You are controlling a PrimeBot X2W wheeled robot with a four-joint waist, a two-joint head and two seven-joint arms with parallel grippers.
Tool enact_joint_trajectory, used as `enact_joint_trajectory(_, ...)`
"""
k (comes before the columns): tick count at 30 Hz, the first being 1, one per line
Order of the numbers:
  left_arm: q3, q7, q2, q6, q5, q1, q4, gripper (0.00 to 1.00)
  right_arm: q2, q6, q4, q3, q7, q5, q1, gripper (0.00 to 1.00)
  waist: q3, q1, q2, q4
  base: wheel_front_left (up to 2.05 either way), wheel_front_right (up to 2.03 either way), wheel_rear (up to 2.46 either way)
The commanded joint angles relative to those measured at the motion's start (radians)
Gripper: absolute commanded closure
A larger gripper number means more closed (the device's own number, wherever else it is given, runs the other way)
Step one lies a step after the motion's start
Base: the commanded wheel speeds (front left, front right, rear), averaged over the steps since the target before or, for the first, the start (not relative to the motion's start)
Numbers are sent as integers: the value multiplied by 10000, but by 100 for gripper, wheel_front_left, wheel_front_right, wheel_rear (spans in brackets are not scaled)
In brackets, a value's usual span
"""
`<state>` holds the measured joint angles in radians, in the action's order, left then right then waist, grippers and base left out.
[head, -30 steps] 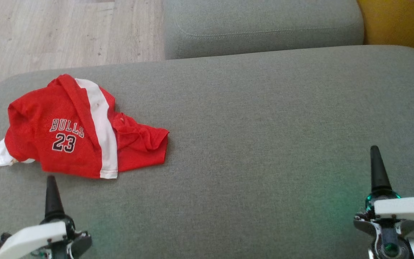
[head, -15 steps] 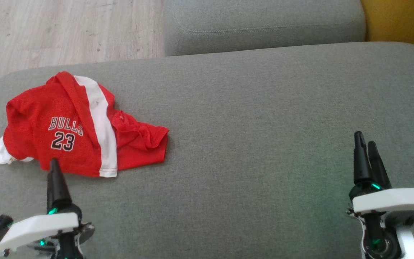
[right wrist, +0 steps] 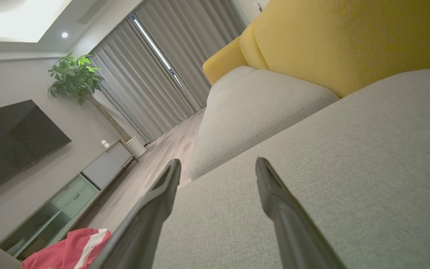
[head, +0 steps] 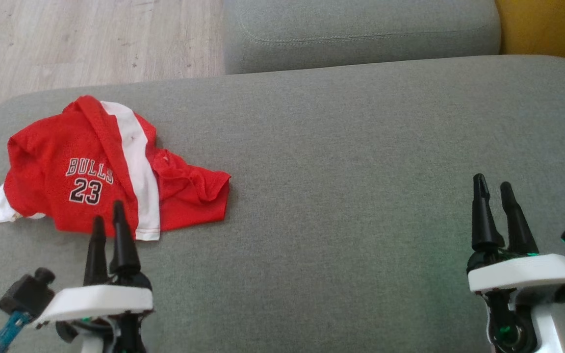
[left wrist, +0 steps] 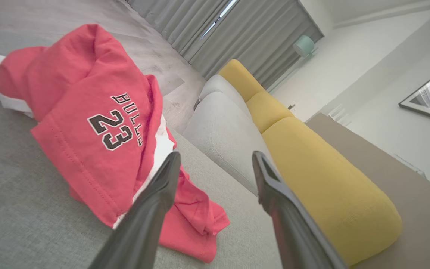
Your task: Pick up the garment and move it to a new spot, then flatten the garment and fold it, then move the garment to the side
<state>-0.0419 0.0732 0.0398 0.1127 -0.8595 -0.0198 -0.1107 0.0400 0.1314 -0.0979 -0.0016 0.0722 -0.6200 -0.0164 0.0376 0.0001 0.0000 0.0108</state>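
On grey cushion (head: 341,162), left | garment (head: 52,162), red | print: BULLS 23

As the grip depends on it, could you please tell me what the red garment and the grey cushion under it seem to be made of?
Red garment: thin, soft knit, likely jersey fabric, matte; it creases and drapes loosely, with stitched hems. Grey cushion: woven upholstery, matte, with a fine heathered weave.

Observed: left gripper (head: 107,211) and right gripper (head: 492,181) each carry two long, tapered, matte-black fingers (head: 123,245) above a curved white wrist cover (head: 97,300). Green lights (head: 506,330) glow below the cover. Beside the left cover sit a black knobbed block (head: 26,294) and a blue ribbon cable (head: 8,333).
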Motion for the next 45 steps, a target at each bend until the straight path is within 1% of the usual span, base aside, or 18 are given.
enact_joint_trajectory(1,5,121,71,-71,480,-464,469,0,66,-4,486,200,143,414,-525,0,15,-1,0,-4,0,0,0)
enact_joint_trajectory(8,-518,329,98,-101,1867,-528,575,0,70,-4,604,346,349,1381,-531,0,70,-1,0,-10,0,0,0)
enact_joint_trajectory(12,-824,448,195,-204,2542,-560,612,0,72,-5,666,451,467,2061,-538,0,87,-1,0,-10,0,0,0)
enact_joint_trajectory(17,-1184,596,331,-408,3227,-613,698,0,75,-5,770,539,614,2813,-536,0,108,-1,0,-9,0,0,0)
enact_joint_trajectory(18,-1184,596,331,-408,3227,-613,698,0,75,-5,770,539,614,2813,-536,0,108,-1,0,-9,0,0,0)
enact_joint_trajectory(21,-1297,685,352,-582,3520,-623,707,0,77,-5,811,564,702,3214,-532,0,113,-1,0,-8,0,0,0)
enact_joint_trajectory(25,-1426,804,426,-675,3962,-669,761,0,80,-5,878,583,820,3770,-535,0,125,-1,0,-7,0,0,0)
enact_joint_trajectory(31,-1942,1012,644,-730,4999,-726,661,0,84,-6,982,665,1027,4851,-549,0,130,-1,0,-26,0,0,0)
enact_joint_trajectory(36,-2432,1160,830,-944,5795,-832,475,0,87,-6,1038,762,1175,5662,-543,0,146,-1,0,-32,0,0,0)
enact_joint_trajectory(41,-2915,1309,1027,-1283,6509,-980,455,0,90,-6,1139,919,1322,6224,-561,0,166,-1,0,-40,0,0,0)
enact_joint_trajectory(43,-2999,1368,1019,-1387,6581,-992,489,0,92,-6,1212,983,1381,6235,-554,0,175,-1,0,-43,0,0,0)
enact_joint_trajectory(45,-2962,1428,943,-1403,6511,-970,572,0,93,-7,1263,1005,1440,6075,-526,0,179,-1,0,-45,0,0,0)
